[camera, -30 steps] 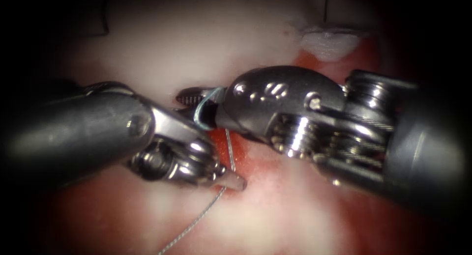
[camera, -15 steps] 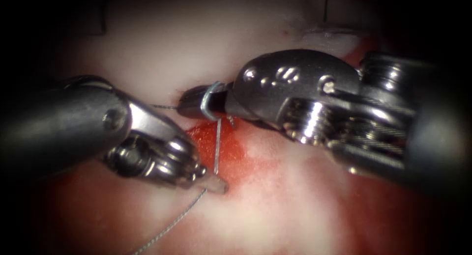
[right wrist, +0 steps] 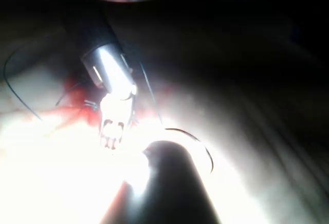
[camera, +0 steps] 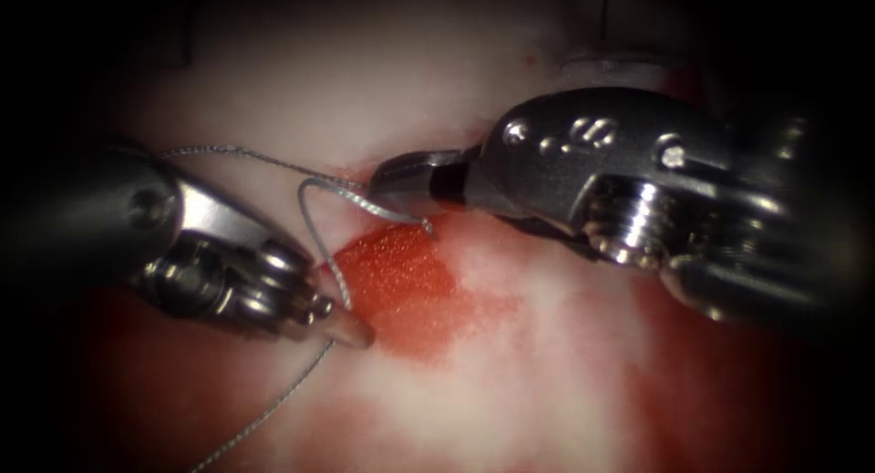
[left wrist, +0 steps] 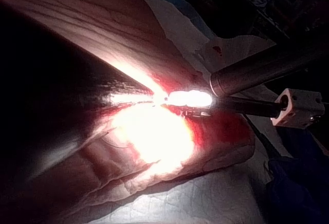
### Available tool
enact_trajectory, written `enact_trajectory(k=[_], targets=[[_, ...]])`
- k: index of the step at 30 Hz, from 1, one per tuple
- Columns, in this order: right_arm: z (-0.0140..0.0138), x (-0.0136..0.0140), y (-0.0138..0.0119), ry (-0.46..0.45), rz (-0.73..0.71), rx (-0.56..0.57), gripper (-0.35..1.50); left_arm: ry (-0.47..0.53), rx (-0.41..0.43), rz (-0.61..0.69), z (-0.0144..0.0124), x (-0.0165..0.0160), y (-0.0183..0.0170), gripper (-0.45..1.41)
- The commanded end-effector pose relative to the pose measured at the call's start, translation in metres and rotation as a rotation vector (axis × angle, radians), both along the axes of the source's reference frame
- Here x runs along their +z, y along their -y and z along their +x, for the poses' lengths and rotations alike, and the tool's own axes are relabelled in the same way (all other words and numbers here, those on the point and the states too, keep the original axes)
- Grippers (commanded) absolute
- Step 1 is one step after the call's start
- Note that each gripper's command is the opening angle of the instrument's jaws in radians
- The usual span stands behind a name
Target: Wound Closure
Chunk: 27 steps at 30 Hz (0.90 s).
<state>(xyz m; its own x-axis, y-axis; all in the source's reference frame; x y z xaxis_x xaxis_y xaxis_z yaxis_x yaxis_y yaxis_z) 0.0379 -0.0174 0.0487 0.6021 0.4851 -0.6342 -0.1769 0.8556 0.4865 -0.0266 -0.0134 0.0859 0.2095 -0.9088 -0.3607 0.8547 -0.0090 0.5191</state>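
Left steel pincer (camera: 351,332) is clamped on thin grey braided thread (camera: 314,231); right steel pincer (camera: 401,183) is closed, thread touching its tip, above red fluid (camera: 406,282).

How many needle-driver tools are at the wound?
2. The left tool, left of the red fluid, holds the thread. The right tool, from the right, only touches it.
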Motion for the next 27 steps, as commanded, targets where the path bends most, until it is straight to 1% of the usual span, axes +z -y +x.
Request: enact_trajectory(k=[1,2,3,4,7,9,10,12,13,14,16,17,18,20,22,23,26,27], targets=[[0.0005,-0.0015,-0.0014,-0.003,0.034,0.021,-0.35,0.008,-0.003,-0.003,-0.0005,-0.0003,-0.0013,-0.45],[0.0001,-0.0024,-0.0014,-0.006,0.060,0.025,-0.35,0.013,-0.003,0.000,-0.0004,-0.0005,-0.0014,-0.45],[0.0000,-0.0026,-0.0015,0.030,0.055,0.026,-0.35,0.021,-0.001,0.007,-0.0003,-0.0008,-0.0014,-0.45],[0.0000,-0.0026,-0.0018,0.047,0.051,0.030,-0.35,0.049,0.052,-0.004,-0.0003,-0.0011,-0.0013,-0.45],[-0.0002,-0.0020,-0.0025,0.059,0.037,0.051,-0.35,0.070,0.084,-0.018,-0.0002,-0.0017,-0.0016,-0.45],[-0.0003,-0.0011,-0.0029,0.078,0.028,0.045,-0.35,0.074,0.112,-0.069,-0.0001,-0.0022,-0.0022,-0.45],[-0.0003,-0.0006,-0.0031,0.090,0.025,0.042,-0.35,0.067,0.136,-0.096,0.0000,-0.0025,-0.0024,-0.45],[-0.0002,0.0006,-0.0032,0.111,0.014,0.019,-0.35,0.045,0.224,-0.162,0.0004,-0.0028,-0.0030,-0.45],[-0.0001,0.0012,-0.0032,0.103,0.026,-0.001,-0.35,0.031,0.268,-0.197,0.0006,-0.0030,-0.0033,-0.45],[0.0000,0.0018,-0.0031,0.089,0.044,-0.025,-0.35,0.010,0.322,-0.244,0.0007,-0.0031,-0.0038,-0.45],[0.0003,0.0028,-0.0026,0.028,0.088,-0.087,-0.35,-0.011,0.406,-0.329,0.0010,-0.0032,-0.0047,-0.45],[0.0005,0.0032,-0.0023,0.003,0.097,-0.112,-0.35,-0.019,0.447,-0.384,0.0011,-0.0032,-0.0054,-0.45],[0.0007,0.0034,-0.0017,-0.037,0.129,-0.126,-0.35,-0.022,0.506,-0.462,0.0015,-0.0030,-0.0064,-0.45],[0.0007,0.0032,-0.0014,-0.077,0.158,-0.144,-0.35,-0.061,0.560,-0.528,0.0019,-0.0027,-0.0075,-0.45],[0.0005,0.0028,-0.0012,-0.124,0.194,-0.146,-0.35,-0.118,0.592,-0.550,0.0023,-0.0023,-0.0082,-0.45],[0.0005,0.0027,-0.0011,-0.144,0.207,-0.149,-0.35,-0.125,0.600,-0.551,0.0024,-0.0021,-0.0085,-0.45],[0.0002,0.0025,-0.0010,-0.213,0.269,-0.127,-0.35,-0.143,0.588,-0.554,0.0026,-0.0016,-0.0085,-0.45],[0.0001,0.0025,-0.0010,-0.271,0.305,-0.101,-0.35,-0.143,0.579,-0.532,0.0025,-0.0013,-0.0082,-0.45]])
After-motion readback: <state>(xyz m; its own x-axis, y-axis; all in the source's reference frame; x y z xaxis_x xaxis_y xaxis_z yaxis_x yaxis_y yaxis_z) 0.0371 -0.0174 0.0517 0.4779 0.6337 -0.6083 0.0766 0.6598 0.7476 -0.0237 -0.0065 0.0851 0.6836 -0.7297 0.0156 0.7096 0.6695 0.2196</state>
